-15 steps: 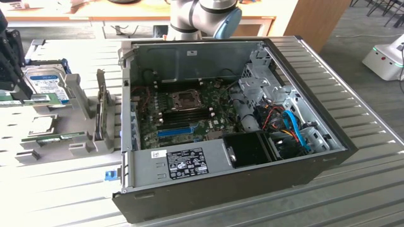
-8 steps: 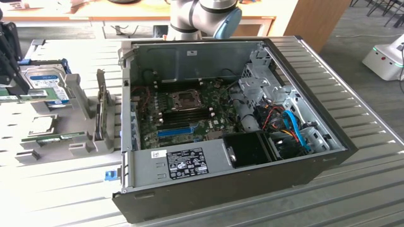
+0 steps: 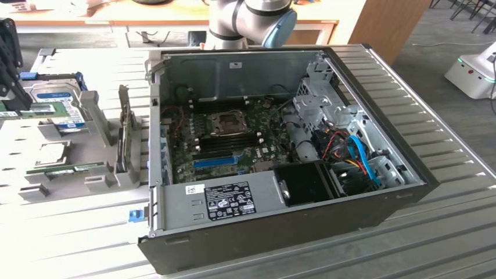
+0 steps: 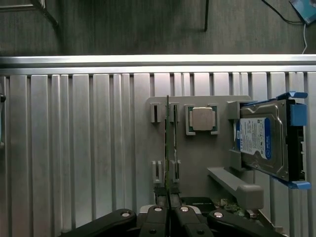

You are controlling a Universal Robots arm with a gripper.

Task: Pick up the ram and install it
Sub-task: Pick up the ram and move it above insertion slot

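My gripper is shut on the ram, which shows edge-on as a thin dark line running out from between the fingertips. In the exterior view the black gripper hangs at the far left, with the green ram and its pale label just under it, raised above the grey parts holder. Another green stick stands in a slot of that holder. The open computer case lies at the middle of the table, with its motherboard exposed.
The holder also carries a hard drive in a blue frame and a square processor chip. Inside the case are a blue slot, a black fan and blue cables. The table is ribbed metal.
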